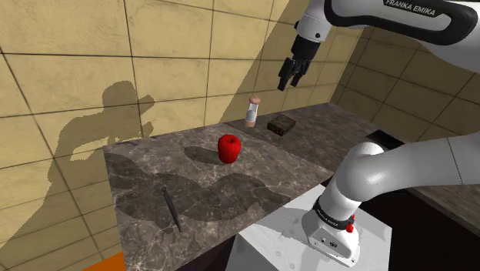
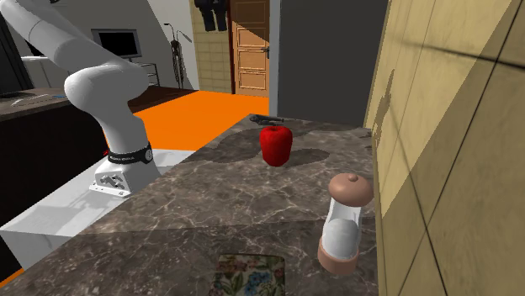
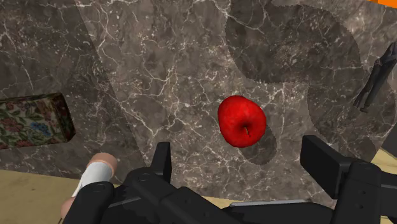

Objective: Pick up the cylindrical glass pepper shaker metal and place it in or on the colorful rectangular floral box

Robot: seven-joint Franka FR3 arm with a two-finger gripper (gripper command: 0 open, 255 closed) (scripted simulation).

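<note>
The black gripper (image 1: 289,83) hangs high above the dark marbled counter (image 1: 146,165), its two fingers (image 3: 162,160) spread wide with nothing between them but air. Far below it, seen through the gap between the fingers in the wrist view, a red apple (image 3: 242,121) sits on the stone. The pepper shaker (image 1: 251,112) stands upright below the gripper and a little off to one side, outside one finger, close to the tiled wall (image 1: 92,69); it has a pale body with a pinkish-tan cap and base (no metal shows). Just beside the shaker, apart from it, lies the floral box (image 3: 35,119), flat on the counter. Farthest from the gripper, past the apple, a slim dark tool (image 1: 171,206) lies near the counter's edge.
</note>
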